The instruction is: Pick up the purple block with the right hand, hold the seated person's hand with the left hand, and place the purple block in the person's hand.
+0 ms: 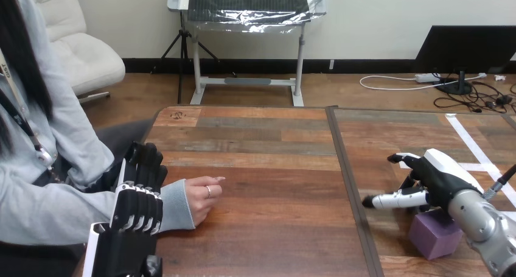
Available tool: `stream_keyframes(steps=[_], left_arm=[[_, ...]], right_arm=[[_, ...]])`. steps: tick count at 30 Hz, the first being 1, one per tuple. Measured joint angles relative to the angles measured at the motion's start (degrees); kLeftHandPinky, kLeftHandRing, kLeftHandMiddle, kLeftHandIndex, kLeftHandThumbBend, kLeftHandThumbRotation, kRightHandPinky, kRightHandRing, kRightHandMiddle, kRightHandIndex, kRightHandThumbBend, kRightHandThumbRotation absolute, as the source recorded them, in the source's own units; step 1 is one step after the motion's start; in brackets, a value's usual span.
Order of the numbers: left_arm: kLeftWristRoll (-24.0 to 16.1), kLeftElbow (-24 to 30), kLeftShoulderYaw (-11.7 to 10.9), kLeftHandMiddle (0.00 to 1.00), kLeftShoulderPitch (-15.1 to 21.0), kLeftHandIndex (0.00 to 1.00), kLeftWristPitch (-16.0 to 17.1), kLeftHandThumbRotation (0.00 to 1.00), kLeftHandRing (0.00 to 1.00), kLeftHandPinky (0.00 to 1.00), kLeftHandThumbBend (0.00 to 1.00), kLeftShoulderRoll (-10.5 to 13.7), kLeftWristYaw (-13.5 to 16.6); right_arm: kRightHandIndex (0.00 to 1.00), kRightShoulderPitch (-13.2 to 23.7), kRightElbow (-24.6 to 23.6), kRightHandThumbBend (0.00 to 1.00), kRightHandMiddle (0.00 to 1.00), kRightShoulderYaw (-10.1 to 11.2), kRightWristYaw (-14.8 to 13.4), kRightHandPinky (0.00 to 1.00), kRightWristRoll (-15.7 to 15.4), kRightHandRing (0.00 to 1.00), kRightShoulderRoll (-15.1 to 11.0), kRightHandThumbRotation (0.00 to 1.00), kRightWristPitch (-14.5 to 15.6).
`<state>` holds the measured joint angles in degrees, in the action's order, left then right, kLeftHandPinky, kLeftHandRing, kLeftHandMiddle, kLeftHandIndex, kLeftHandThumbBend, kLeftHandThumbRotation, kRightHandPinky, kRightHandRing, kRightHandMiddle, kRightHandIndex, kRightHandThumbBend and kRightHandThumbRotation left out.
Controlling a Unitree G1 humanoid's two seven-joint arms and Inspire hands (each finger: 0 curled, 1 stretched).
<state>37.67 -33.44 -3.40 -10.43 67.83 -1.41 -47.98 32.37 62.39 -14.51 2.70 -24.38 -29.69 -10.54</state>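
Left hand [137,211] beside person's hand [203,199]; purple block [433,234] apart.

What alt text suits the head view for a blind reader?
The robot's right hand is open just above a purple block on a wooden table. Its left hand is over the person's wrist, at the table's left.

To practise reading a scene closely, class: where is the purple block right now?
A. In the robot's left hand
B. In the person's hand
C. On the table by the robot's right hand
C: the purple block sits on the table close by the open right hand, not gripped.
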Motion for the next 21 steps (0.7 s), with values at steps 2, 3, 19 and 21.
stream_keyframes(steps=[2, 3, 19, 21], left_arm=[[0.00, 0.00, 0.00, 1.00, 0.00, 1.00, -0.09, 0.72, 1.00, 1.00, 0.98, 0.01, -0.10], [0.00, 0.00, 0.00, 1.00, 0.00, 1.00, -0.13, 0.72, 1.00, 1.00, 0.99, 0.01, -0.15], [-0.33, -0.01, -0.15, 1.00, 0.11, 1.00, -0.14, 0.72, 1.00, 1.00, 1.00, -0.36, -0.22], [-0.41, -0.01, -0.18, 1.00, 0.12, 1.00, -0.07, 0.72, 1.00, 1.00, 1.00, -0.54, -0.20]], right_arm=[[0.93, -0.26, -0.42, 1.00, 0.22, 0.23, 0.30, 0.28, 0.16, 0.17, -0.18, 0.73, -0.14], [0.93, -0.42, -0.67, 1.00, 0.20, 0.32, 0.44, 0.25, 0.26, 0.14, -0.28, 0.75, -0.24], [0.94, -3.97, -4.31, 1.00, 0.78, 1.22, 1.97, 0.68, 1.07, 0.77, -1.55, 0.76, -2.18], [0.93, -4.48, -5.21, 1.00, 0.86, 1.51, 1.98, 0.74, 1.26, 0.84, -1.69, 0.72, -2.23]])
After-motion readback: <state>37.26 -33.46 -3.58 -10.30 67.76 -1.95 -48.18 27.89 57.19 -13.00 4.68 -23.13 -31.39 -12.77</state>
